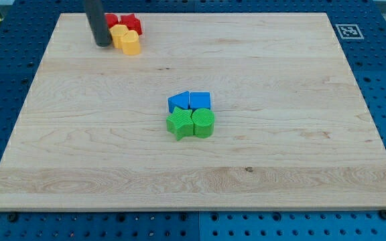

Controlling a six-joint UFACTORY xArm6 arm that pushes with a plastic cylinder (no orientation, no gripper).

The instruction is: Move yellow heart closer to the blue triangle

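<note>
Two yellow blocks sit touching near the view's top left; the lower one (131,44) looks like the yellow heart, and the shape of the upper one (119,32) is unclear. My tip (103,44) rests on the board just left of them, close to the upper yellow block; I cannot tell whether it touches. Near the board's middle, the blue triangle (178,102) lies beside a second blue block (201,100). The rod's upper part runs out of the view's top.
Two red blocks (112,20) (132,23) sit just above the yellow ones. A green star (178,124) and a green round block (204,124) touch the blue pair from below. A marker tag (346,31) is at the board's top right corner.
</note>
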